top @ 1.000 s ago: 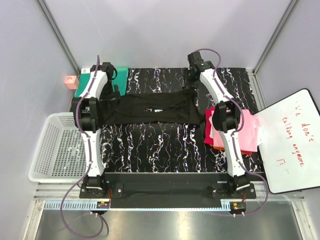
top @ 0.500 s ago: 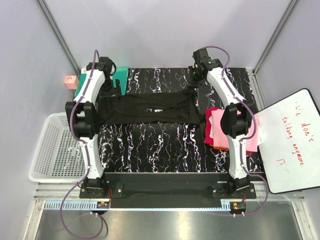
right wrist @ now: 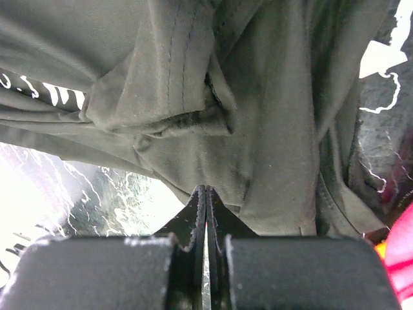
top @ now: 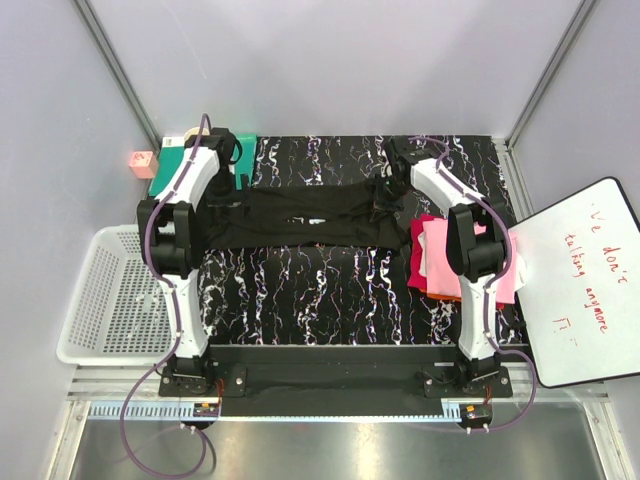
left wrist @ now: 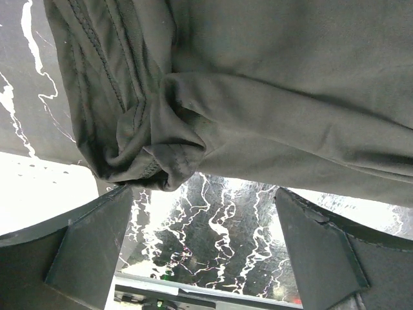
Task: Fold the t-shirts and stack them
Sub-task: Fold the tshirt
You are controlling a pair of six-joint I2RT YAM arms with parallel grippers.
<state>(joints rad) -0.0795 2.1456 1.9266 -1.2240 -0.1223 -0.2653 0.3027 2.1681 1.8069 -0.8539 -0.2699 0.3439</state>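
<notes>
While closed, right tool on black t-shirt.

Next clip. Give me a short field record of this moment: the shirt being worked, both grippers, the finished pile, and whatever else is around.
shirt in work: black t-shirt, lying as a long band across the table
left gripper: open, at the shirt's left end, holding nothing
right gripper: shut at the hem of the shirt's right end; whether it pinches cloth is unclear
pile: folded shirts, pink over red and orange, at the right
surroundings: white basket left, whiteboard right
</notes>
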